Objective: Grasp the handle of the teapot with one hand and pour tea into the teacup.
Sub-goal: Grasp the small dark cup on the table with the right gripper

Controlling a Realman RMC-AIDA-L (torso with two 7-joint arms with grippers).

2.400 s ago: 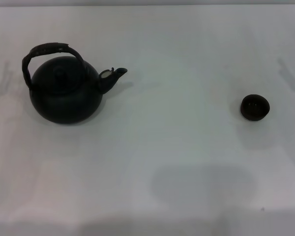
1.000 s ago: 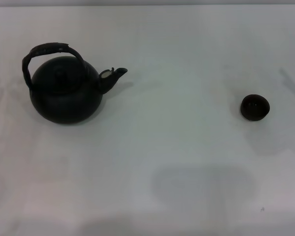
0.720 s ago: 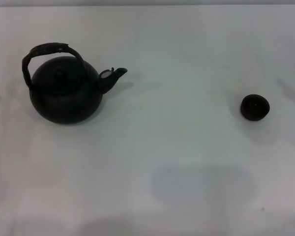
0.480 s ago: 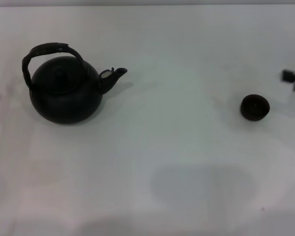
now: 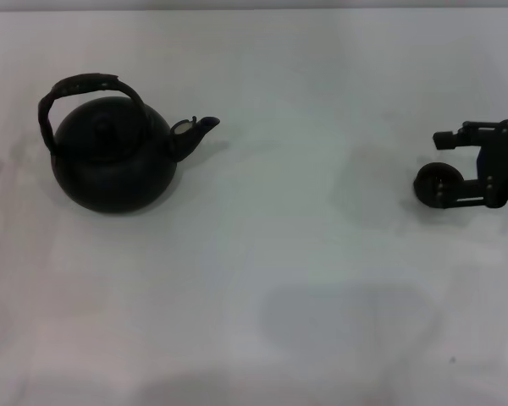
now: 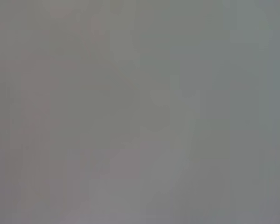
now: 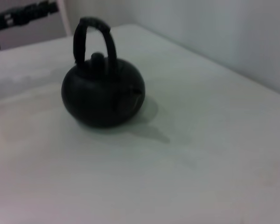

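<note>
At table's right edge, right gripper (image 5: 447, 166) low, fingers spread, one over teacup (image 5: 434, 181); teapot (image 5: 114, 152) untouched.

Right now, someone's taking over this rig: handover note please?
Right end effector: open, at the table's right edge, one finger over the teacup, not closed on it.
Left end effector: only partly in view; its wrist camera shows nothing usable.
Teapot: upright on the table's left, spout toward the teacup, handle raised and untouched.
Done: nothing grasped or poured.
Left: grasp the handle, carry the teapot over, pour into the teacup.
</note>
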